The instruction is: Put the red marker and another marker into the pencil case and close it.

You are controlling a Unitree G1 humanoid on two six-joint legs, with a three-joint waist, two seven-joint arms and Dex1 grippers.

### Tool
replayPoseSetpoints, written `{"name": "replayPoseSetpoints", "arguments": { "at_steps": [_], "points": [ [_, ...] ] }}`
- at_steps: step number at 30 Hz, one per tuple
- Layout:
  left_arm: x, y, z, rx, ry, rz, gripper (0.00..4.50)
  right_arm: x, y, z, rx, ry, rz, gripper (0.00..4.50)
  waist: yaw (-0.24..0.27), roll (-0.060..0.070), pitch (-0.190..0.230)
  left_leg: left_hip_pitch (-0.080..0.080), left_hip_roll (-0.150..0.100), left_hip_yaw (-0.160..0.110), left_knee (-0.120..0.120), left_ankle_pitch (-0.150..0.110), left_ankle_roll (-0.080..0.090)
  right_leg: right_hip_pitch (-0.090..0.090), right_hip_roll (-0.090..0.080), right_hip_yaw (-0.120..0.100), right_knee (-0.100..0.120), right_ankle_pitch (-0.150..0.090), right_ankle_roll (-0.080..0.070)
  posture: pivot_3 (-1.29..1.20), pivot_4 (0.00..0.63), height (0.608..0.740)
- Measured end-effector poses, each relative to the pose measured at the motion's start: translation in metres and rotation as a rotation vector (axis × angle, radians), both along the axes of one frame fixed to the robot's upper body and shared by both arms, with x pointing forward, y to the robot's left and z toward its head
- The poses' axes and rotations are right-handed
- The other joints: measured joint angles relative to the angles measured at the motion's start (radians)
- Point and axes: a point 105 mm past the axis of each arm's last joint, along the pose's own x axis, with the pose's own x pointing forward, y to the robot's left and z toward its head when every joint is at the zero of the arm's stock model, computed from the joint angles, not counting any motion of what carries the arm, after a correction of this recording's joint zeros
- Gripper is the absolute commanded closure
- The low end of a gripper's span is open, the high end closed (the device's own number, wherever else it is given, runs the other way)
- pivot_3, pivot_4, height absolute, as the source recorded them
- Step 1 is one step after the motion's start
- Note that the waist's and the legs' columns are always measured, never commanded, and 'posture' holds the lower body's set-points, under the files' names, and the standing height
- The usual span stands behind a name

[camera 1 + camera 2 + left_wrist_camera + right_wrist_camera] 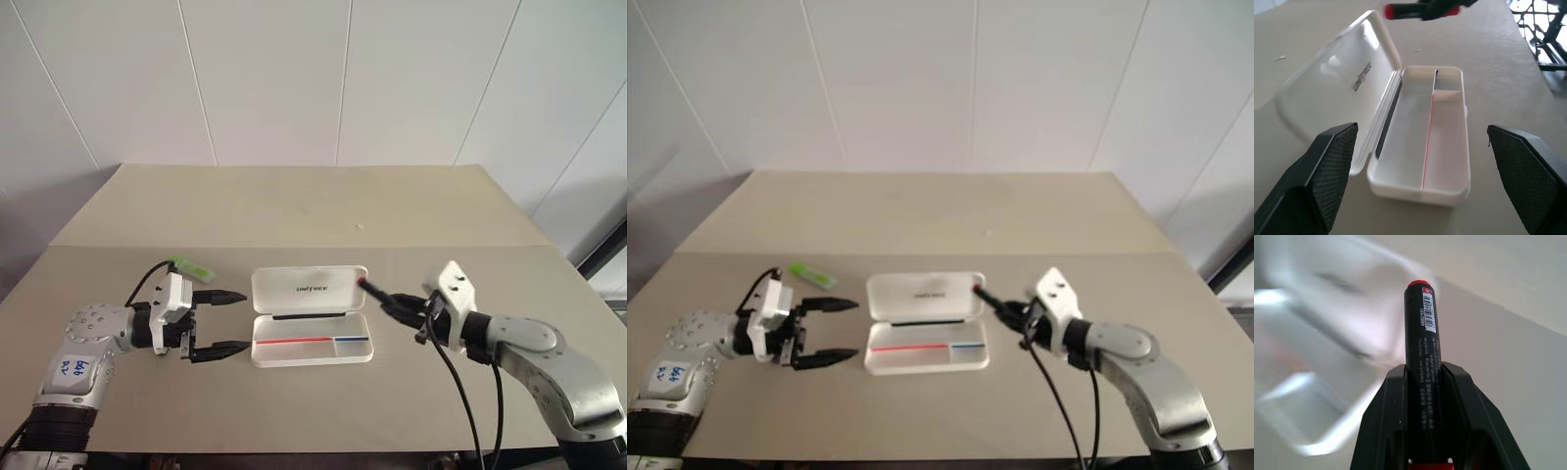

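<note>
Beside open pencil case (312, 328), right gripper (392, 302) pinches red marker (1421, 333), tip over lid's right edge. Bring marker down over tray, level it lengthwise, release low. Left gripper (217, 324) spread wide, empty. Green marker (190, 264) lies behind it on table (294, 206).

Pencil case (312, 338) at table (294, 211) centre, lid open, leaning to far side, tray on near side. Left gripper (217, 322) just left of case, fingers spread, above tabletop. Another marker (190, 264) on table, far side of left gripper, left of case. Right gripper (392, 303) right of case, clamping red marker (375, 290); marker tip at lid's right edge.
</note>
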Motion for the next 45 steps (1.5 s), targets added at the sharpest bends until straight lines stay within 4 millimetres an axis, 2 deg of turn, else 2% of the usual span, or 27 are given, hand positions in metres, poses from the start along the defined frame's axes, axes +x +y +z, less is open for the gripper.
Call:
{"name": "replayPoseSetpoints", "arguments": {
  "at_steps": [3,7,13,16,23,33,39,42,45],
  "points": [
    [-0.003,0.007,-0.003,0.005,0.005,0.026,0.00,-0.004,0.034,0.016,-0.073,-0.085,0.222,3.14,-0.010,0.001,0.001,0.000,0.000,0.000,0.000,0.000,0.000,0.000,0.000,0.000,0.000,0.000,0.000,0.00,0.150,0.740],
    [-0.008,0.012,-0.009,0.003,0.019,0.052,0.00,0.005,0.061,0.028,-0.141,-0.187,0.369,3.14,-0.009,0.001,0.001,0.000,0.001,-0.001,0.000,-0.001,-0.001,-0.001,0.000,-0.001,0.000,0.000,0.000,0.00,0.150,0.740],
    [-0.013,0.017,-0.011,0.000,0.025,0.080,0.00,0.014,0.093,0.001,-0.278,-0.250,0.493,3.14,-0.005,0.000,0.000,-0.016,0.000,-0.001,0.003,-0.001,-0.002,-0.018,-0.001,-0.001,0.005,0.000,0.000,0.00,0.150,0.740],
    [-0.016,0.020,-0.012,-0.016,0.036,0.094,0.00,0.015,0.106,-0.017,-0.319,-0.262,0.536,3.14,-0.007,0.000,0.000,-0.016,0.000,-0.001,0.003,0.000,-0.003,-0.020,-0.001,-0.001,0.006,0.000,-0.001,0.00,0.150,0.740],
    [-0.020,0.028,-0.012,-0.002,0.036,0.127,0.00,0.027,0.104,-0.029,-0.398,-0.307,0.530,3.14,-0.007,0.000,0.000,-0.016,0.000,-0.001,0.003,0.000,-0.004,-0.020,0.000,-0.001,0.008,-0.001,-0.001,0.00,0.150,0.740],
    [-0.019,0.026,-0.010,-0.005,0.028,0.134,0.00,0.037,0.109,-0.028,-0.415,-0.341,0.523,3.14,-0.010,0.000,0.000,-0.015,0.000,-0.001,0.003,0.001,-0.004,-0.020,0.000,-0.001,0.010,-0.001,-0.001,0.00,0.150,0.740],
    [-0.018,0.026,-0.010,-0.006,0.025,0.134,0.00,0.036,0.110,-0.026,-0.410,-0.344,0.520,1.09,-0.009,0.000,0.000,-0.015,0.000,-0.001,0.003,0.001,-0.004,-0.020,0.000,-0.001,0.010,-0.001,-0.001,0.00,0.150,0.740],
    [-0.018,0.026,-0.009,-0.007,0.024,0.136,0.00,0.028,0.112,-0.022,-0.377,-0.335,0.531,0.02,-0.009,0.000,0.000,-0.015,0.000,-0.001,0.003,0.001,-0.004,-0.020,0.000,-0.001,0.010,-0.001,-0.001,0.00,0.150,0.740],
    [-0.017,0.025,-0.009,-0.009,0.022,0.137,0.00,0.018,0.112,-0.016,-0.325,-0.302,0.549,0.02,-0.008,0.000,0.000,-0.015,0.000,-0.001,0.004,0.001,-0.004,-0.020,0.000,-0.001,0.011,-0.001,-0.001,0.00,0.150,0.740]
  ]
}}
